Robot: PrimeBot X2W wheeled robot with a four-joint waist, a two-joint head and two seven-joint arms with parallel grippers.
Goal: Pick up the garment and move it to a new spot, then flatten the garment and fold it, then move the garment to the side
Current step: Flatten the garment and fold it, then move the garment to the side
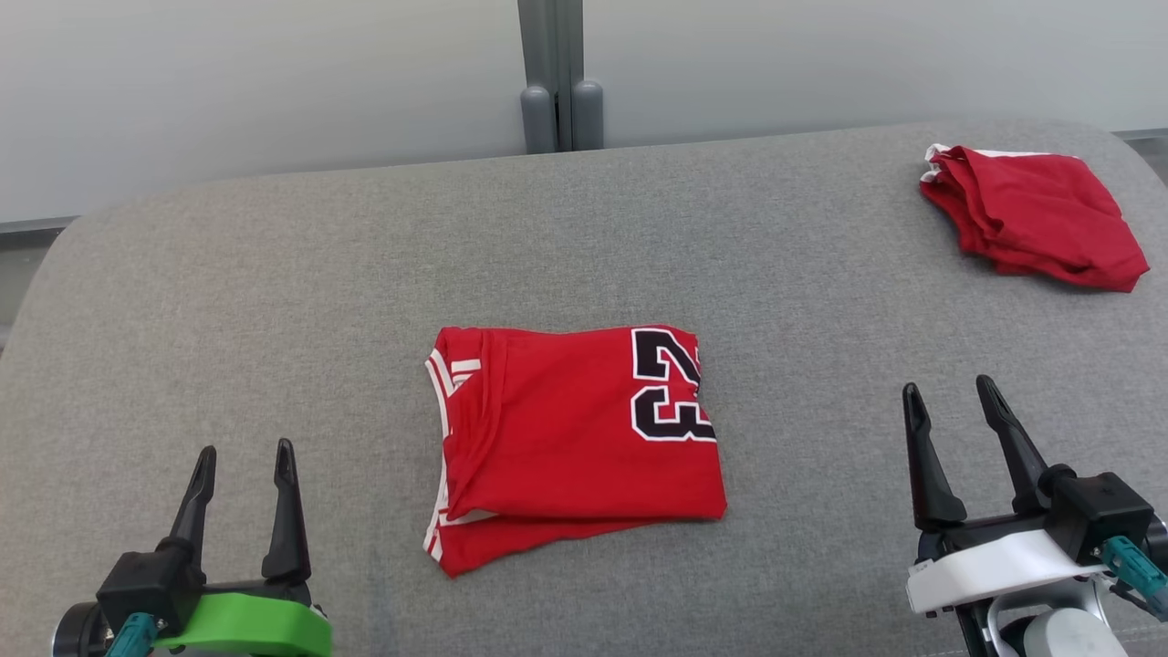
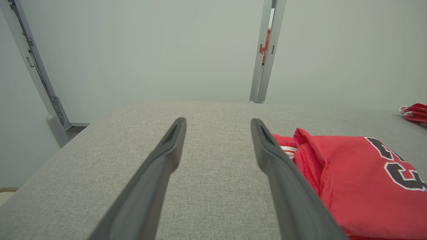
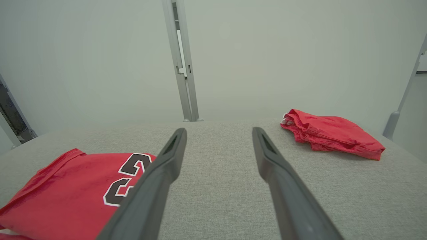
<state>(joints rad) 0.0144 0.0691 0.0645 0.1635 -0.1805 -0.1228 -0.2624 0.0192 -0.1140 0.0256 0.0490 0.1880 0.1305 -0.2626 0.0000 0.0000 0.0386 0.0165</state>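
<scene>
A red garment (image 1: pixel 575 438) with a black 23 lies folded in the middle of the grey padded table (image 1: pixel 274 301). It also shows in the left wrist view as the garment (image 2: pixel 360 180) at the right, and in the right wrist view as the garment (image 3: pixel 70 190) at the lower left. My left gripper (image 1: pixel 245 465) hovers open at the lower left, apart from the cloth; its fingers (image 2: pixel 160 173) hold nothing. At the lower right my right gripper (image 1: pixel 949 394) is open too, to the right of the garment, its fingers (image 3: pixel 283 186) empty.
A second folded red garment (image 1: pixel 1036 214) lies at the table's far right corner, seen too as the red pile (image 3: pixel 330 133). A grey post (image 1: pixel 557 73) stands behind the table against a pale wall. The table edges curve down at left and right.
</scene>
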